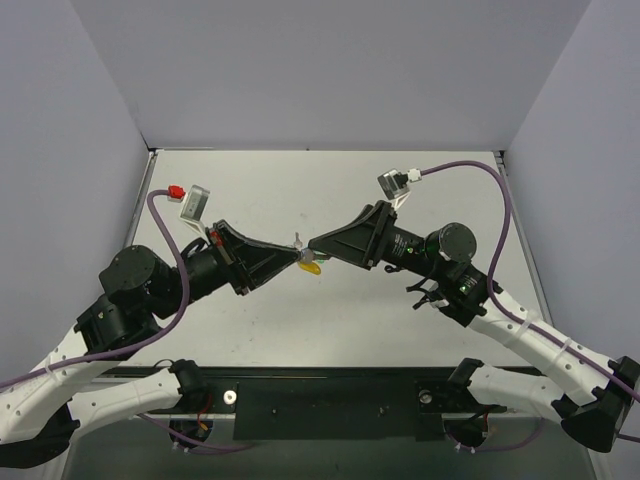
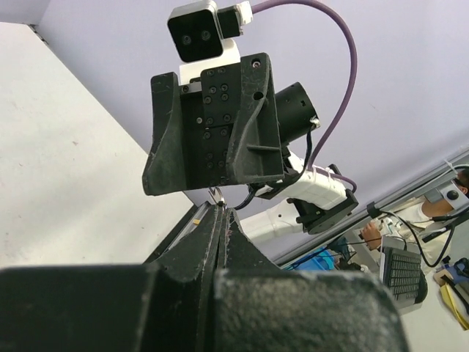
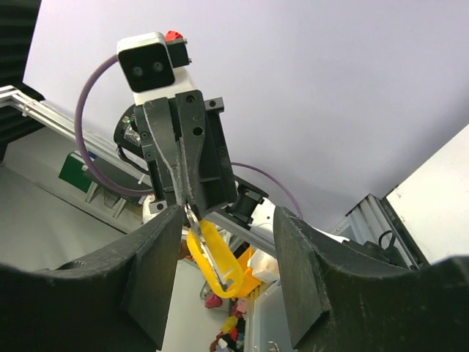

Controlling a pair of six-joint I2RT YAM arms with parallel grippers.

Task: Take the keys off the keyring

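Left gripper clenched on the top of the small yellow oblong plastic keyring; right gripper released.
We see the keyring hang in mid-air over the pale table, between the right fingers and touching neither; a thin silver-grey metal key lies along it.

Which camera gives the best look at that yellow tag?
The right wrist view: the yellow tag hangs in full from the left tool. The top view shows only a small yellow speck; the left wrist view barely shows it.
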